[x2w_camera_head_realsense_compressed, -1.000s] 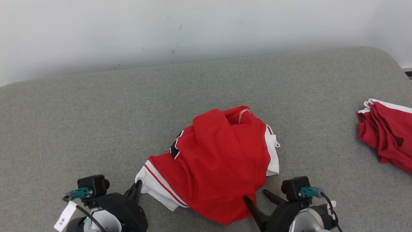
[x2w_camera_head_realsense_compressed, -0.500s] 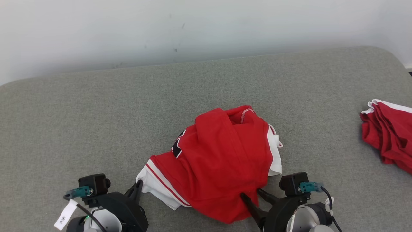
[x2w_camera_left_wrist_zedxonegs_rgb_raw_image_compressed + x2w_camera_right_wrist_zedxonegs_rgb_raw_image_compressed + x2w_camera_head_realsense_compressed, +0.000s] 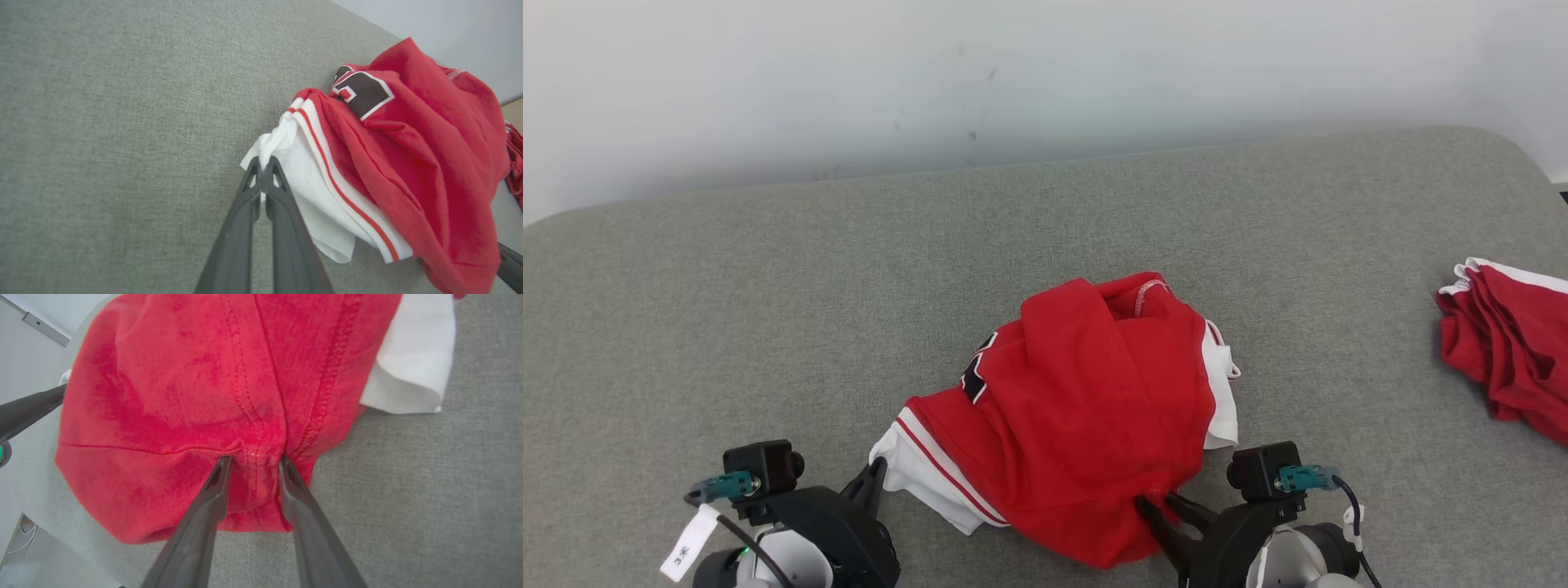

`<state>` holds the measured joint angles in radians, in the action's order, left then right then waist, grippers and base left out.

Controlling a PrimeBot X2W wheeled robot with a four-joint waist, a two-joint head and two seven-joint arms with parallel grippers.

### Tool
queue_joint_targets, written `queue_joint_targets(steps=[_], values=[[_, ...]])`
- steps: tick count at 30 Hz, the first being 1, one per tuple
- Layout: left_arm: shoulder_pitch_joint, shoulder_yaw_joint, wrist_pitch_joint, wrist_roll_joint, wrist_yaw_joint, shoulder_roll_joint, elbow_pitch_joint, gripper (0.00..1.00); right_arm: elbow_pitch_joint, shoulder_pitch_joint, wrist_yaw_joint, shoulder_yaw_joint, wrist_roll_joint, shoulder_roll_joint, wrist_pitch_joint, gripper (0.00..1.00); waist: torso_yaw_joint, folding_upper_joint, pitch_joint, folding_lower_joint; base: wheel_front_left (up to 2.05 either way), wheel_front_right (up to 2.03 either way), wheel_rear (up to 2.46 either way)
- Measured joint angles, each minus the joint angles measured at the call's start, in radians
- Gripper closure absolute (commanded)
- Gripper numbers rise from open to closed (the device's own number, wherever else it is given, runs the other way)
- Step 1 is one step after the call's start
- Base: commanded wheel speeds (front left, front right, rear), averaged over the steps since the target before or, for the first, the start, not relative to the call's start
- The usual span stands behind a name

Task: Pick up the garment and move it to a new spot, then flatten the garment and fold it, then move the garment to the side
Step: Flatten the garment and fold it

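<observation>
The white cable tag [image 3: 689,545] seems to read "3米".

Second red pile [image 3: 1511,359] at 3 o'clock runs off the edge. Black number patch [image 3: 972,380] on the garment [image 3: 1086,425] is half buried under a fold, can't read it. Tag [image 3: 689,545] at 7 o'clock: print's too tiny.

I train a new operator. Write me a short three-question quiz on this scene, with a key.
1. True or false: the left end effector is shut on the white edge of the garment.
2. Between the fingers of the right end effector lies: A) nothing B) a red garment fold C) a white label.
3. Fill in: another red cloth lies toward the robot's ____.
Key: 1 true; 2 B; 3 right.
</observation>
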<state>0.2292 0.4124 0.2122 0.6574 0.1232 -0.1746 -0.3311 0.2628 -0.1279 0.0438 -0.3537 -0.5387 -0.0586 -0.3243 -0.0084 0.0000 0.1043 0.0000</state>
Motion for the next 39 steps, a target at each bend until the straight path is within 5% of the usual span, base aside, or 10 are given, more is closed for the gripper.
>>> queue_joint_targets(steps=[1, 14, 22, 35, 39], values=[[0.0, 0.0, 0.0, 0.0, 0.0, 0.0, 0.001, 1.0, 0.0, 0.0, 0.0, 0.0, -0.001, 0.0, 0.0, 1.0, 0.0, 0.0, -0.001, 0.0, 0.0, 0.0, 0.0], [-0.008, -0.023, -0.004, -0.007, 0.0, -0.001, 0.032, 1.0, -0.025, -0.011, -0.003, 0.009, -0.021, 0.001, 0.044, 1.0, 0.003, 0.0, -0.004, 0.0, 0.0, 0.0, 0.0], [0.01, -0.174, -0.138, -0.044, 0.001, 0.001, 0.108, 1.0, -0.193, -0.113, -0.033, 0.14, -0.011, -0.043, 0.157, 1.0, 0.003, 0.0, -0.012, 0.0, 0.0, 0.0, 0.0], [0.002, -0.152, -0.241, -0.096, -0.001, 0.021, 0.31, 1.0, -0.46, -0.109, -0.044, 0.26, -0.013, -0.108, 0.255, 1.0, -0.002, 0.0, -0.032, 0.0, 0.0, 0.0, 0.0], [-0.014, -0.127, -0.25, -0.076, -0.067, 0.009, 0.468, 1.0, -0.595, -0.063, -0.019, 0.281, -0.079, -0.108, 0.263, 1.0, -0.007, 0.0, -0.033, 0.0, 0.0, 0.0, 0.0]])
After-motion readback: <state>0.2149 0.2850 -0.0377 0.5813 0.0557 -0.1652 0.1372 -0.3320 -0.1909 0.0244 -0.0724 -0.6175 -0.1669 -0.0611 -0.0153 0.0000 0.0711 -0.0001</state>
